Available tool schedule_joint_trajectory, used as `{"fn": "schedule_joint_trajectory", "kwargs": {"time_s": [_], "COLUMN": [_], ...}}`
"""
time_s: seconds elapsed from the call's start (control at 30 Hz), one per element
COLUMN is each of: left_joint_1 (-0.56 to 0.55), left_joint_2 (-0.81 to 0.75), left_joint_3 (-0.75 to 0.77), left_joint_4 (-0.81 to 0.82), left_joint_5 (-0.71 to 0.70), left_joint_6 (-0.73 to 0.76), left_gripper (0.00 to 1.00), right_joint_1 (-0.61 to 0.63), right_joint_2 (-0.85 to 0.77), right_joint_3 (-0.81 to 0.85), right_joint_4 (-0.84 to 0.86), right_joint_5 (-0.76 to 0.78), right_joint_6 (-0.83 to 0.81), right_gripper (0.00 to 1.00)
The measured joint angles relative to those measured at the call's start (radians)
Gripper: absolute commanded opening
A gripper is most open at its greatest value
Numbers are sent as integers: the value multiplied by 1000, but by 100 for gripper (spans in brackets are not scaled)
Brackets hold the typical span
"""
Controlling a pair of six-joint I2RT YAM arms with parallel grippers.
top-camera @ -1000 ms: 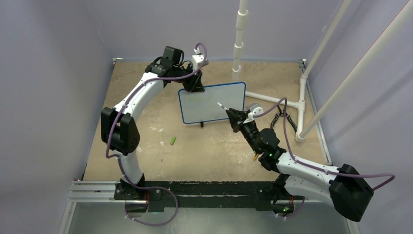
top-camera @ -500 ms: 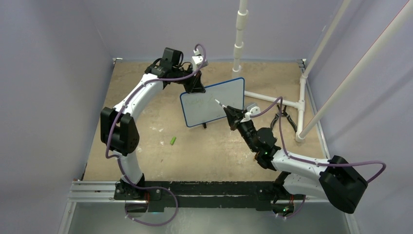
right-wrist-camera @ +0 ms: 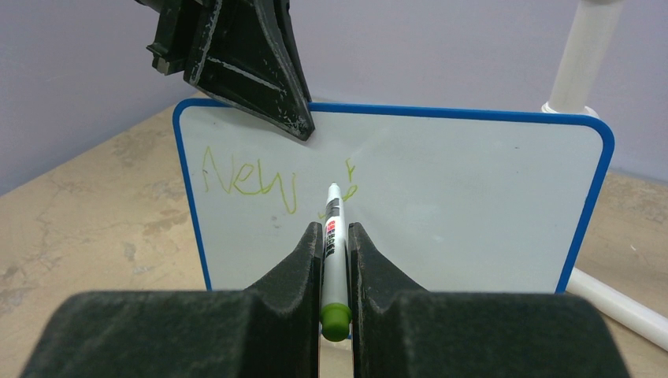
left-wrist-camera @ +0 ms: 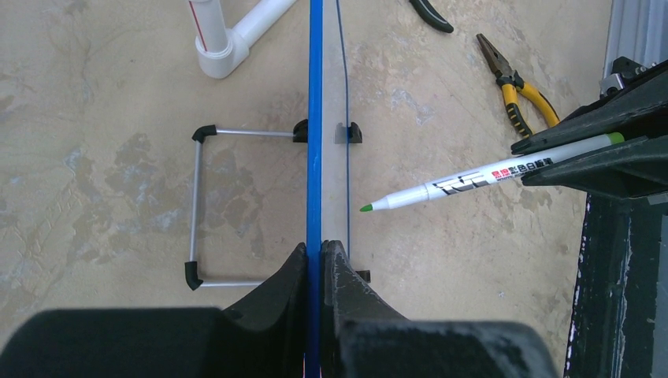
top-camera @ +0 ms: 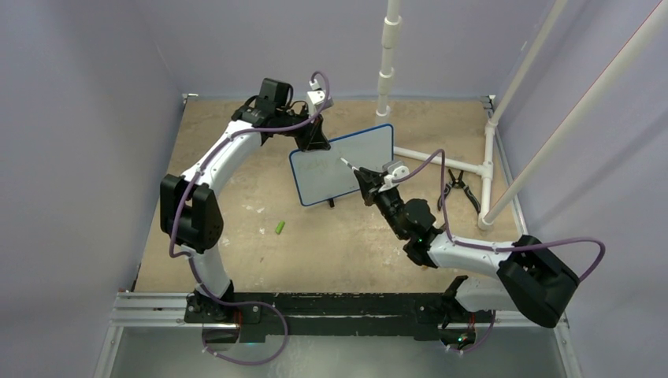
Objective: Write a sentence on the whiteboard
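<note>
The left gripper (left-wrist-camera: 321, 246) is pressed together on the top edge of the whiteboard (right-wrist-camera: 473, 197), 1 finger on each side of the thin blue frame. The board stands almost upright below this gripper, on a wire stand (left-wrist-camera: 194, 206) that sits behind it on the table (top-camera: 236, 197). In the top external view, the board hangs under the left gripper (top-camera: 313, 135) and reaches out to the right of it.

The right gripper (right-wrist-camera: 335, 228) pinches a marker (right-wrist-camera: 334, 244) between its 2 fingers, with the green rear end of the marker near the palm. The tip points away from this gripper, toward the face of the board. In the left wrist view the green tip of the marker (left-wrist-camera: 473, 179) is just in front of the board surface, and a thin gap seems to remain.

The sentence (right-wrist-camera: 248, 183) is on the board to the left of the marker tip. It shows green letters that look like "New", and a few small green strokes lie just beside the tip.

To the left of the right gripper (top-camera: 364, 179), a small green cap (top-camera: 280, 227) lies on the table. Pliers (left-wrist-camera: 516, 87) with yellow handles lie in front of the board, under the right arm.
</note>
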Motion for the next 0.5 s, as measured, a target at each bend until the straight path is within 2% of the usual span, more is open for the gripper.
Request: {"fn": "schedule_joint_trajectory", "kwargs": {"time_s": [0.5], "left_joint_1": [22], "left_joint_2": [-6], "left_joint_3": [-15], "left_joint_4": [3], "left_joint_5": [23], "left_joint_6": [-3], "left_gripper": [0], "right_joint_1": [0], "right_joint_2": [82], "right_joint_3": [33], "right_joint_4": [3], "right_joint_5": [2], "right_joint_6": [0], "right_gripper": [0]}}
